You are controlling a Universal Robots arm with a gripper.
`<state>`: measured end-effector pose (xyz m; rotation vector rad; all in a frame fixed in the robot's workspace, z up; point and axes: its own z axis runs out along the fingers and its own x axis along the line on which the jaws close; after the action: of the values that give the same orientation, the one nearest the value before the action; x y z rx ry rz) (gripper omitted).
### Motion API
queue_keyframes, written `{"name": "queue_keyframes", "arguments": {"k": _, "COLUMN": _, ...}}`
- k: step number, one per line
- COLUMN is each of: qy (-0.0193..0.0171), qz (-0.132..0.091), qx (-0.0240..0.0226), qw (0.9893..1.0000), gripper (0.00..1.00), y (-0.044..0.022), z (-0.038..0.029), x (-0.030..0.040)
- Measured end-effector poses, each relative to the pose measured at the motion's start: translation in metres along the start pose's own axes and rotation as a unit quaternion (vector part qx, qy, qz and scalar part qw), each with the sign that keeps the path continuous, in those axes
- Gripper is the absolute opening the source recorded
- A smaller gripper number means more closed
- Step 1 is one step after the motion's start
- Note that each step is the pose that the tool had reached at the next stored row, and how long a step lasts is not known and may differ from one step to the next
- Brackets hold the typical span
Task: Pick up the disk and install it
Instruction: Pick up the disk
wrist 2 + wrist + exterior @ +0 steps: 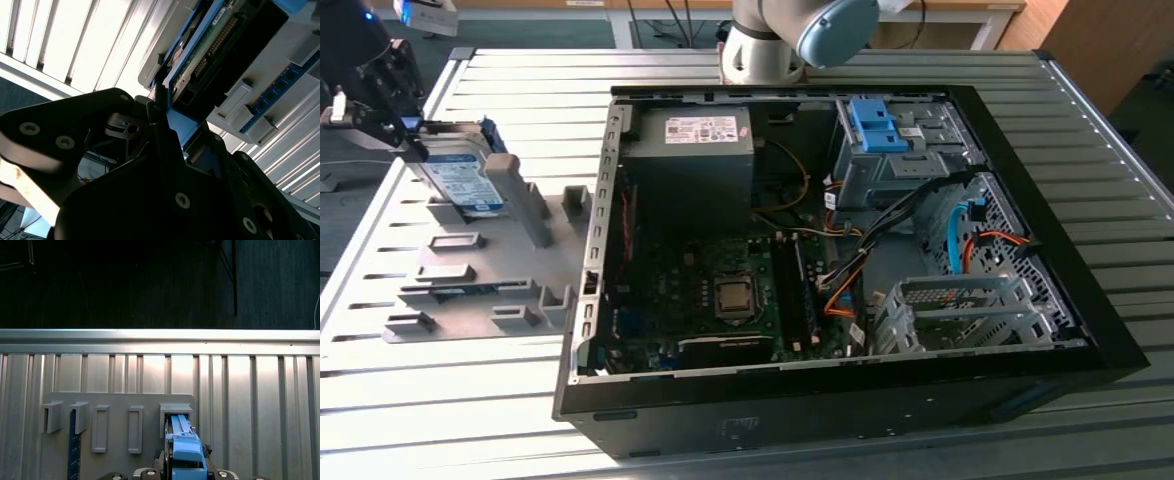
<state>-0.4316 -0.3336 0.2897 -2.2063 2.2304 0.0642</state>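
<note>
The disk (462, 178) is a silver-grey drive with a white-and-blue label and blue rails. It stands on edge, tilted, at the far end of a grey holder plate (480, 275) at the exterior view's left. My gripper (411, 135) sits at the disk's upper end and looks shut on it. In the second wrist view, the dark fingers (159, 107) lie along the disk's blue rail, with its green circuit board (210, 47) beyond them. In the first wrist view, the disk's blue rail (184, 447) rises from a slot in the holder plate (115, 400), right at my gripper (186, 474).
An open computer case (603, 200) lies on the slatted metal table (454, 400), at the exterior view's right of the holder. It holds a dark grey box with a white sticker (694, 150), a motherboard, cables and a drive cage with a blue bracket (878, 125). The arm's base (781, 40) stands behind the case.
</note>
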Motion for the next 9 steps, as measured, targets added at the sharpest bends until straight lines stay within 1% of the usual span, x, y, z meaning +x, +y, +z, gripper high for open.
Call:
{"name": "queue_keyframes", "arguments": {"k": 6, "qy": 0.0000, "qz": 0.000, "qx": 0.0000, "qw": 1.0000, "gripper": 0.37, "y": 0.0000, "z": 0.0001, "x": 0.0000}}
{"name": "queue_keyframes", "arguments": {"k": 9, "qy": 0.0002, "qz": -0.011, "qx": -0.0002, "qw": 0.9999, "gripper": 0.37, "y": 0.0001, "z": 0.0002, "x": 0.0008}}
